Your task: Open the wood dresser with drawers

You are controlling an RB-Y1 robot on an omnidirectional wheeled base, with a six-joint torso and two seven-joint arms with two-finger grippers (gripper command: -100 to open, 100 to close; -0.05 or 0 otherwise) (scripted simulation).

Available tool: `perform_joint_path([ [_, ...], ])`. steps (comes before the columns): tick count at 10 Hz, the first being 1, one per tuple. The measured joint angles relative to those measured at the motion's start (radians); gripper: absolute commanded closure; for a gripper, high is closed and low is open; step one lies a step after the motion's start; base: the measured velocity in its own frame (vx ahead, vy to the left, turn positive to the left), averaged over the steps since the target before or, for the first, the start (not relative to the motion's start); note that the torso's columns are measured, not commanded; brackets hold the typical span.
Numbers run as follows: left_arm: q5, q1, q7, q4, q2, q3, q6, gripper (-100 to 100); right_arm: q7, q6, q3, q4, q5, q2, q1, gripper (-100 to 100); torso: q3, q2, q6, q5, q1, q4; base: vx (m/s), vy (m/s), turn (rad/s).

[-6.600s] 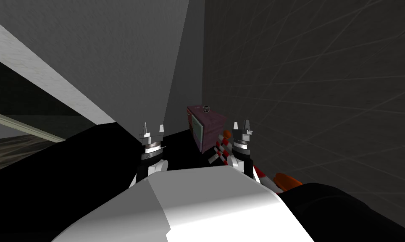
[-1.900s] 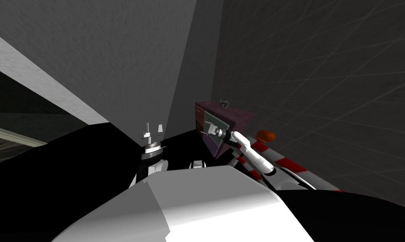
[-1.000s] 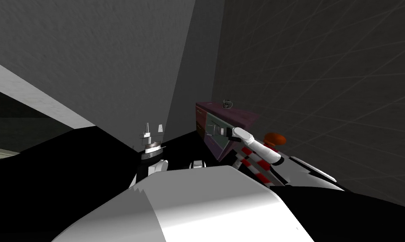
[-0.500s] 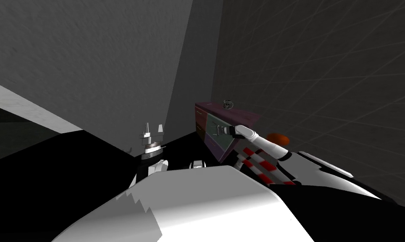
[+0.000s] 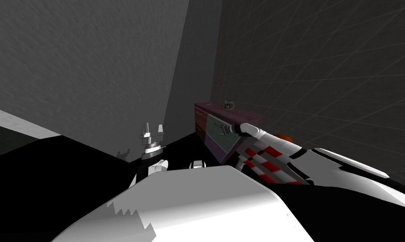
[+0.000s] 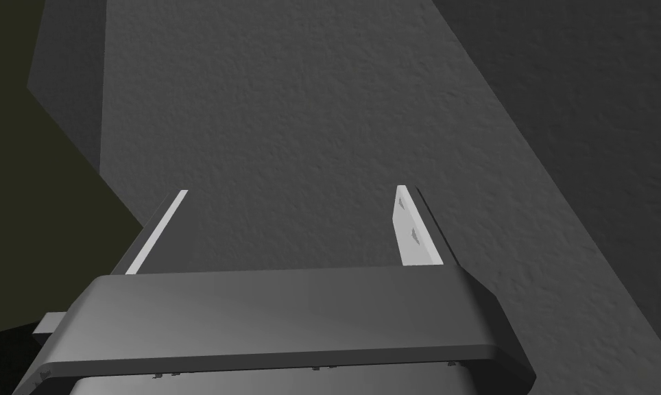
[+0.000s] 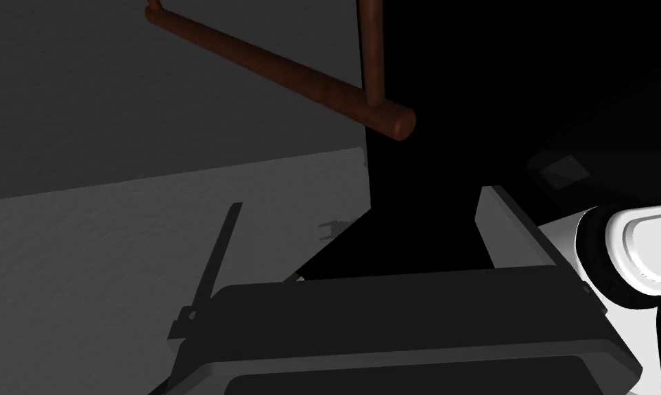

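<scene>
A low purple-brown dresser (image 5: 235, 113) stands in the corner of two grey walls. A grey-green panel (image 5: 216, 135) shows at its front. My right arm reaches across to that front, with the right gripper (image 5: 223, 130) at the panel. In the right wrist view the right gripper (image 7: 361, 199) is open, and a brown bar handle (image 7: 281, 68) on a post lies just beyond the fingertips, not between them. My left gripper (image 5: 152, 127) is held up in front of my chest, away from the dresser. The left gripper (image 6: 291, 192) stands open with nothing in it.
A small dark object (image 5: 229, 103) sits on the dresser's top. A red-and-white striped thing (image 5: 262, 161) and an orange thing (image 5: 285, 137) lie beside the dresser under my right arm. Black areas (image 5: 50, 176) spread low on both sides.
The right arm swung from in front of my chest to the dresser's front and stretched out further. My head view has shifted. The grey-green panel looks wider now. The left arm kept still.
</scene>
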Motion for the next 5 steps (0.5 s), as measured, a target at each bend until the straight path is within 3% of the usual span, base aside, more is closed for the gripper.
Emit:
perform_joint_path([
  [2,0.000,0.000,0.000,0.000,0.000,0.000,0.000,0,-0.011,0.001,0.018,0.009,0.041,-0.048,-0.004,-100,0.000,0.000,0.000,0.000,0.000,0.000,0.053,0.034,-0.048],
  [5,0.000,0.000,0.000,0.000,0.000,0.000,0.000,0,0.004,-0.023,0.036,0.053,0.064,-0.068,-0.024,-100,-0.001,-0.002,0.001,0.000,-0.004,0.001,0.018,0.028,-0.014],
])
